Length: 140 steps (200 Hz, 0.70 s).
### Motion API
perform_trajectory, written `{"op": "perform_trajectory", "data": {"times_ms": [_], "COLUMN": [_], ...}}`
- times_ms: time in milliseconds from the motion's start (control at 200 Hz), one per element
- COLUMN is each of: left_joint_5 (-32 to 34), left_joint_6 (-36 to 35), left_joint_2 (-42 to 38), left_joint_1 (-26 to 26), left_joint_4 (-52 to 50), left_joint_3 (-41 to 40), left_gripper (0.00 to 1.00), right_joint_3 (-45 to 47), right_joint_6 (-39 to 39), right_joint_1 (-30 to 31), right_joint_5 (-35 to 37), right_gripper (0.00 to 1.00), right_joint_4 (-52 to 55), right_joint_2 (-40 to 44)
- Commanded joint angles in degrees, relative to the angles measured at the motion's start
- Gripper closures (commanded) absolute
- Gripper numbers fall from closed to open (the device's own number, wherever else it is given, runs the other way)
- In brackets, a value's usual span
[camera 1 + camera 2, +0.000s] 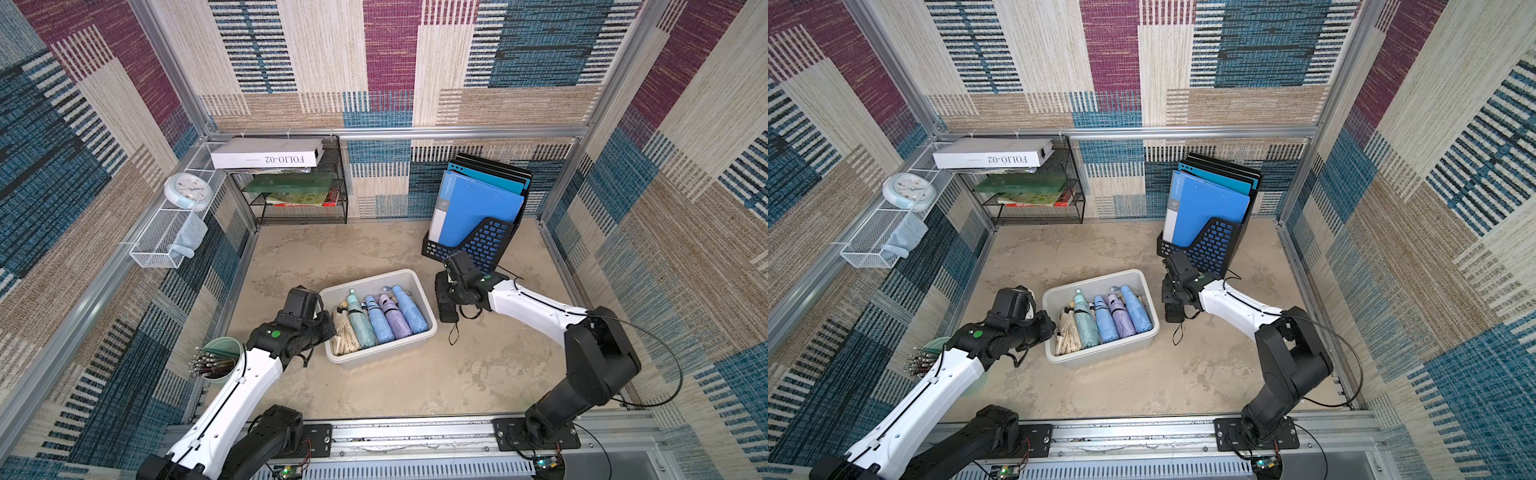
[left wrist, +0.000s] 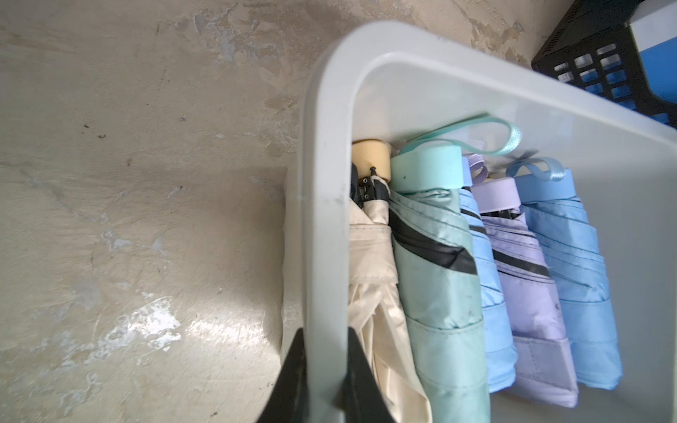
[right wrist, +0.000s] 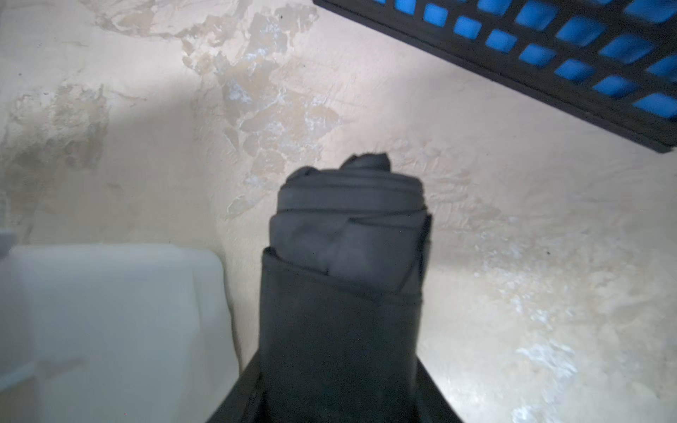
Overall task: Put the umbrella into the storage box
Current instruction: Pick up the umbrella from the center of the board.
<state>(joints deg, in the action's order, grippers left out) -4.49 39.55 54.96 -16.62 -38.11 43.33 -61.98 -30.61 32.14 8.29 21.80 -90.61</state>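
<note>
A long white box (image 1: 266, 153) is lying on top of the black wire rack (image 1: 299, 215) at about eleven o'clock on the desk (image 1: 374, 245). Its side is showing the printed words "FOLIO-02", which are reading upside down in both top views. At about one o'clock, the front blue folder (image 1: 482, 212) is carrying pale lettering along its spine, too small to read. The numbers on the round clock (image 1: 188, 191) are also too small to read.

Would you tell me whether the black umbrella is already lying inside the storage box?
No, in a top view the black umbrella is outside the storage box, next to its outer wall.
</note>
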Motion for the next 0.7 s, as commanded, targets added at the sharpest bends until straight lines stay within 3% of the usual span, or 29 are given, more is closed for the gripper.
{"op": "perform_trajectory", "data": {"times_ms": [0,281,491,556,696], "left_joint_5": [-3.2,-2.5,-1.9,-2.0,-0.9], "left_joint_6": [-1.5,-0.6,0.1,0.1,-1.1], "left_joint_2": [1.1,7.3,12.4,13.4,12.9], "left_joint_1": [-1.0,-6.4,-10.5,-11.1,-11.1], "left_joint_4": [8.1,13.6,17.1,17.8,16.4], "left_joint_3": [1.5,4.0,6.4,7.0,8.6], "left_gripper": [1.00,1.00,1.00,0.91,0.55], "right_joint_3": [1.4,2.6,1.9,1.5,0.7], "right_joint_6": [0.9,4.4,12.1,15.0,21.8], "right_joint_1": [-0.7,-1.0,-1.0,-1.0,-1.0], "right_joint_5": [1.7,4.1,1.2,-0.4,-7.0], "right_gripper": [0.75,0.75,0.75,0.76,0.78], "right_joint_4": [3.3,8.6,6.6,6.3,4.8], "right_joint_2": [5.4,19.9,27.9,29.0,30.3]}}
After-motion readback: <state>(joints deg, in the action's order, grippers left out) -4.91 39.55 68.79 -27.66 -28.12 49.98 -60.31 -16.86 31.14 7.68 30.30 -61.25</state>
